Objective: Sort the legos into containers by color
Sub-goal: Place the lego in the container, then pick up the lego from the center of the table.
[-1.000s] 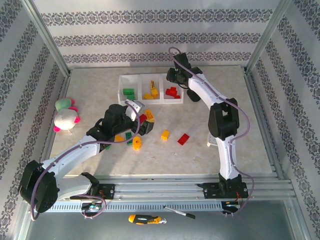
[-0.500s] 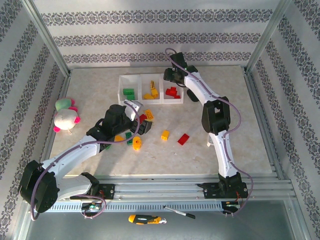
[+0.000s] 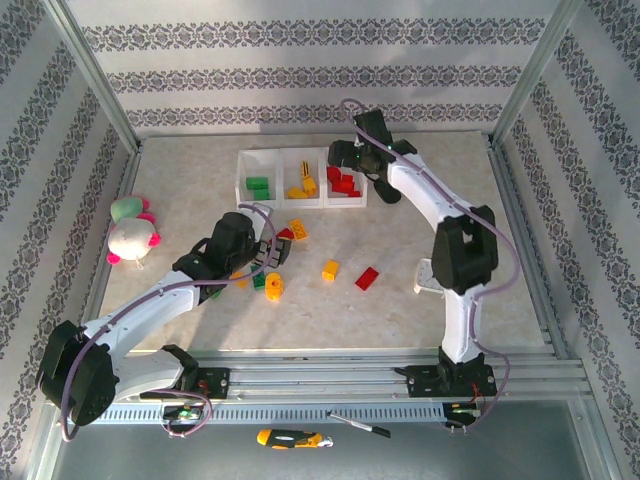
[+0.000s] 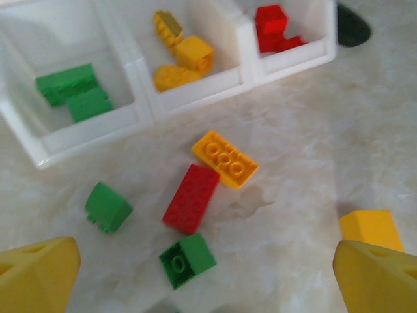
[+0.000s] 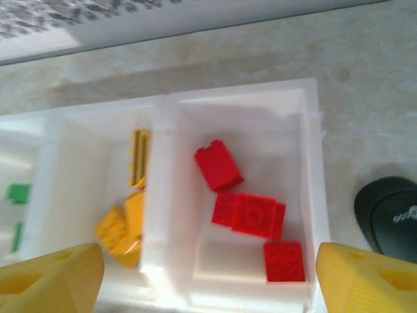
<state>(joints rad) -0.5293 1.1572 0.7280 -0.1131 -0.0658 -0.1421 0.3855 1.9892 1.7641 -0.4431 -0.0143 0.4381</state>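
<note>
Hovering over the right compartment of the white translucent three-compartment plastic tray [image 5: 158, 195], right end effector [image 5: 208, 280] gapes empty. One more of the red studded plastic bricks [image 5: 254, 215] lies inside than a second ago, so the drop is judged done. Left end effector [image 4: 208, 274], fingers apart, hangs over a loose red plastic brick [image 4: 191, 197] on the tabletop just before the tray.

Right pincer [image 5: 208, 279]: spread wide above tray [image 5: 311, 150]
Right compartment: red bricks [image 5: 254, 215]
Middle compartment: yellow bricks [image 5: 124, 229]
Right of tray: black mouse [image 5: 389, 212]

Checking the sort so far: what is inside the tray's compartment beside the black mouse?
Only red legos, about four, in the tray. One lies atop another, covering part of it and the floor beneath.
</note>
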